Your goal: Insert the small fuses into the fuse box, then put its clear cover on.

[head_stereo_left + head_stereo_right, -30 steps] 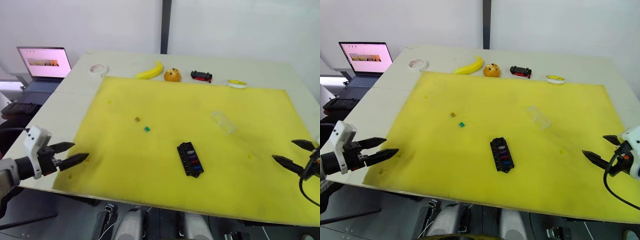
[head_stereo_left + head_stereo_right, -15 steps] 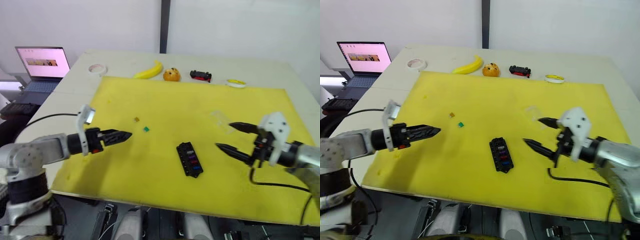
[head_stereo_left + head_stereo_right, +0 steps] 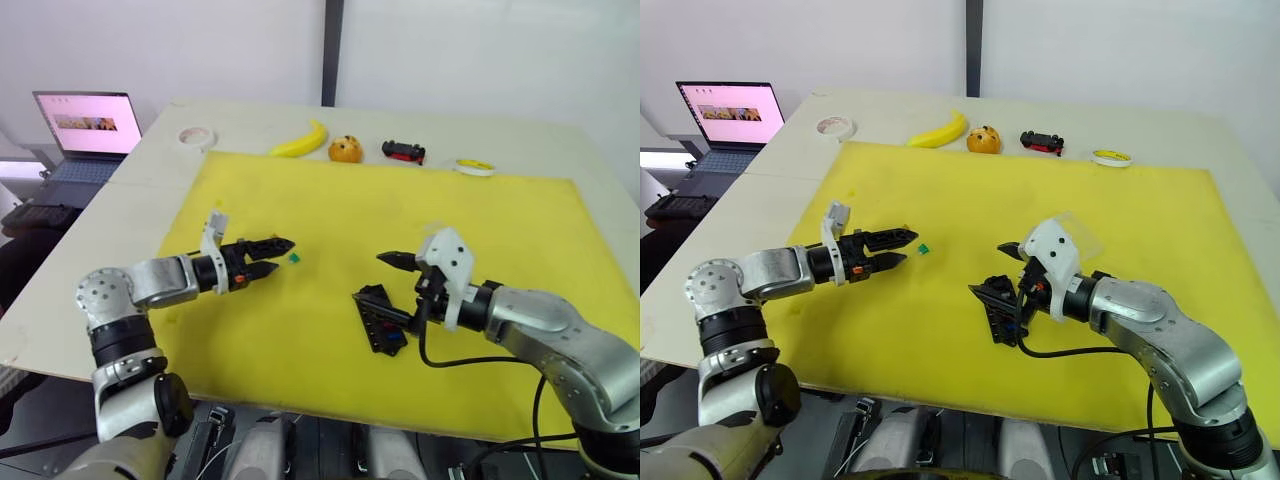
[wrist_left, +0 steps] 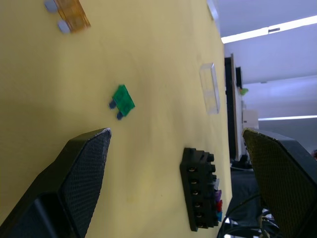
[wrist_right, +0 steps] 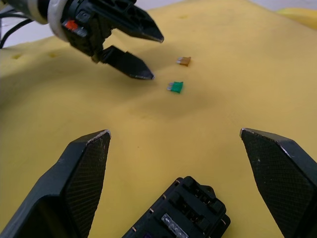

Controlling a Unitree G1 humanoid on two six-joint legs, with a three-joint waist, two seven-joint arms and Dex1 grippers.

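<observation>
The left gripper is held with fingers spread and empty, just beside the green fuse and near the brown-yellow fuse on the yellow mat. The right gripper, spread wide and empty, is positioned over the fuse box. The clear cover lies well apart on the mat.

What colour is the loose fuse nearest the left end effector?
Green; the fuse shows best in the left wrist view, just ahead of the open left end effector.
</observation>
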